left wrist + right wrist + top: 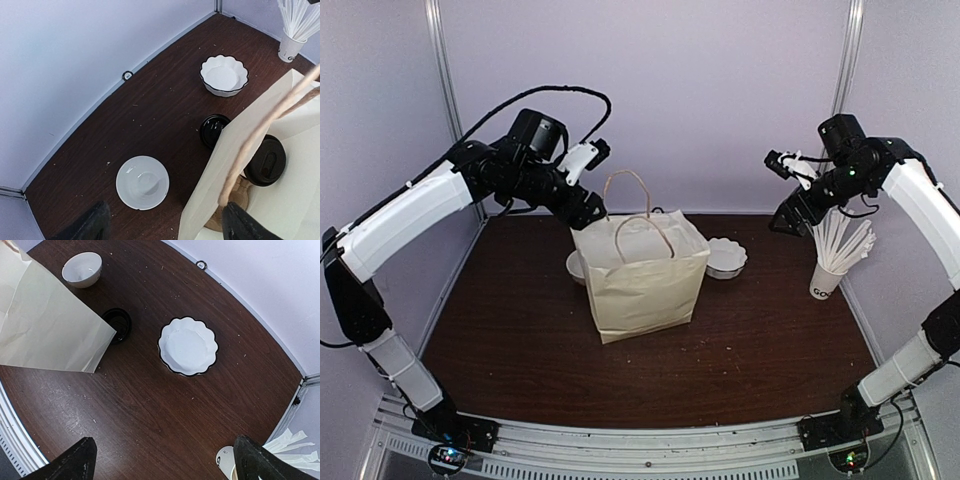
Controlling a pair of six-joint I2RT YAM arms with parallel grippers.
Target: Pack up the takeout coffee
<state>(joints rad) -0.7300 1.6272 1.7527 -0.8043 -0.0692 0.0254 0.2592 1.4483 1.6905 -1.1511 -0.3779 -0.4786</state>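
Straddling the handle (239, 172) of the paper bag (640, 285), the left gripper (167, 220) gapes empty, as does the right gripper (165, 460). The takeout coffee (265, 160) stands inside the bag, so a snagged handle could topple it.

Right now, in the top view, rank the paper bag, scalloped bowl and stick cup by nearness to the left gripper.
1. Paper bag, centre, right at the left gripper.
2. Scalloped bowl, right of the bag.
3. Stick cup, far right.
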